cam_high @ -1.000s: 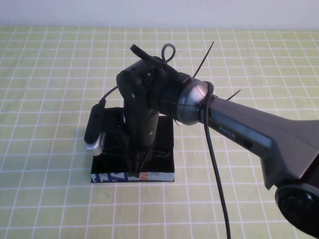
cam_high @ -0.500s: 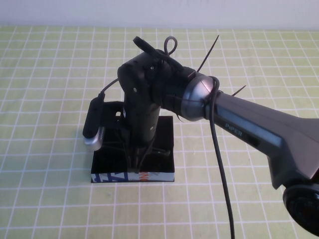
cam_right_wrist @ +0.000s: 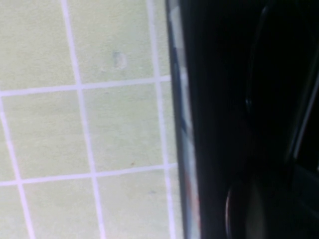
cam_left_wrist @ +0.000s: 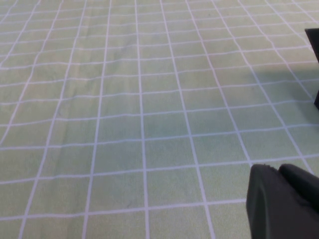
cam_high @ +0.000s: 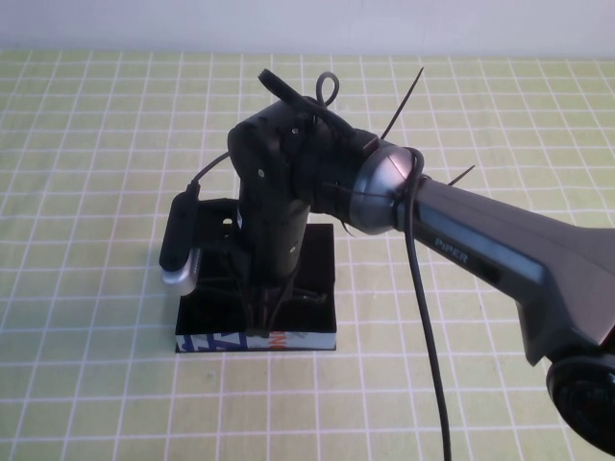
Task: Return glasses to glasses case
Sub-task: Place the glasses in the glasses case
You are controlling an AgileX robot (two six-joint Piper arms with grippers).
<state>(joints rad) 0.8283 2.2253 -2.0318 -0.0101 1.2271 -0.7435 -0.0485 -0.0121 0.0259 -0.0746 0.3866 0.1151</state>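
The glasses case (cam_high: 231, 340) is a black box lying open in the middle of the table, its blue, white and orange printed edge facing me. My right gripper (cam_high: 264, 300) points straight down into it, shut. Its body hides whatever may be between its fingers. The black glasses (cam_high: 306, 294) show only as thin glossy lines inside the case beside the gripper. The right wrist view gives the case's printed edge (cam_right_wrist: 180, 124) and a rounded dark lens (cam_right_wrist: 246, 209) in the black interior. My left gripper (cam_left_wrist: 281, 196) hovers shut and empty over bare cloth, away from the case.
A green checked cloth (cam_high: 96, 144) covers the whole table. The right arm (cam_high: 480, 254) and its cable (cam_high: 423, 317) stretch in from the near right, and its wrist camera (cam_high: 181, 252) hangs over the case's left side. A dark edge (cam_left_wrist: 314, 50) shows in the left wrist view.
The right wrist shifted slightly up and to the right over the case, then held still. The case has not moved.
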